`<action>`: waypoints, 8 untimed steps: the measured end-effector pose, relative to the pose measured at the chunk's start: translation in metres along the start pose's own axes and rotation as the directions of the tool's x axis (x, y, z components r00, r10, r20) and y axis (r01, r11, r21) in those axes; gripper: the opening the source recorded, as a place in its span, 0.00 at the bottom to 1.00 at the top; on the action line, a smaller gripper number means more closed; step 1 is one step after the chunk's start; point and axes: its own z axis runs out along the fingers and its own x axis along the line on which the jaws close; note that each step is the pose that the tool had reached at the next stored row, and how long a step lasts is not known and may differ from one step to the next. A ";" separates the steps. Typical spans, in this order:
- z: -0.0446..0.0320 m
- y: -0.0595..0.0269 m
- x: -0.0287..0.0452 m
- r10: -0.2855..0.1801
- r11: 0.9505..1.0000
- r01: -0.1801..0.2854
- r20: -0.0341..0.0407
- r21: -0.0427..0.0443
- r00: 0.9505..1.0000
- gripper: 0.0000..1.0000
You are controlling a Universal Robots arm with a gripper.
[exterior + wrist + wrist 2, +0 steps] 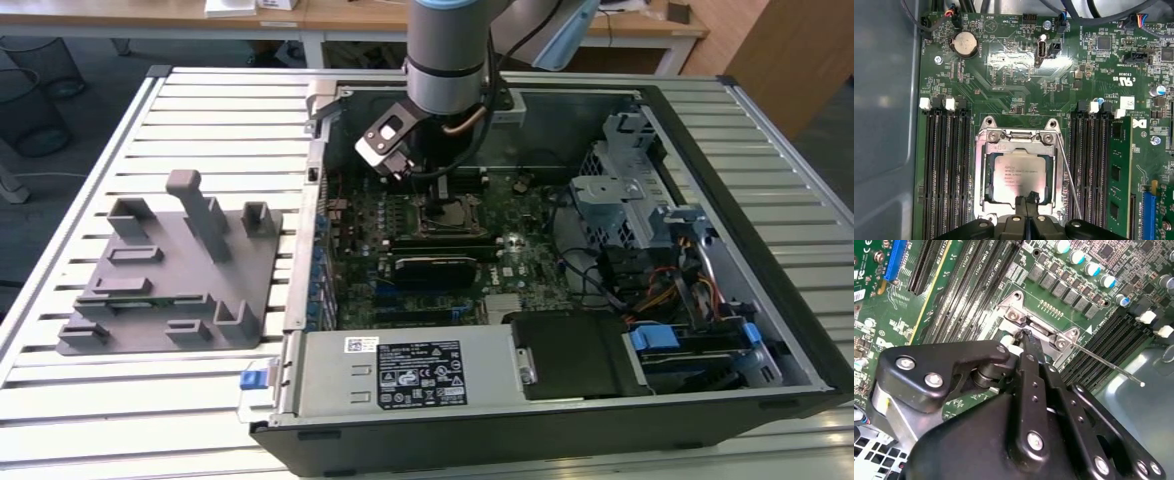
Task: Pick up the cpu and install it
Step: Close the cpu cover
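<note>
The cpu (1015,176), a small square chip with a silvery top, lies flat inside the metal socket frame (985,172) on the green motherboard. My gripper (1027,199) is shut, its two black fingers pressed together with nothing between them. The tips sit over the cpu's edge nearest the wrist. In the second wrist view the gripper (1023,335) points down at the socket frame's hinge plate (1040,329), and the fingers hide the cpu. In the exterior view the arm's wrist (398,140) hangs over the socket (447,215) inside the open computer case (561,420).
A thin socket lever rod (1066,170) stands free along one side of the frame. Memory slots (946,165) flank the socket on both sides. A grey plastic fixture with upright posts (174,270) stands at the exterior view's left. Drive cages and cables (641,230) fill the case's right.
</note>
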 end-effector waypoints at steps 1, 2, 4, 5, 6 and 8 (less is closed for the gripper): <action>-0.0005 0.0000 0.0000 0.000 1.000 0.000 0.000 0.000 1.000 0.11; -0.0012 0.0000 -0.0001 0.000 1.000 0.000 0.000 -0.001 1.000 0.11; -0.0031 0.0000 0.0000 0.000 1.000 0.000 0.000 -0.002 1.000 0.11; -0.0036 0.0000 0.0000 0.000 1.000 0.000 0.000 -0.002 1.000 0.11; -0.0038 0.0000 0.0000 0.000 1.000 0.000 0.000 -0.003 1.000 0.11; -0.0039 0.0001 0.0000 0.000 1.000 0.000 0.000 -0.004 1.000 0.11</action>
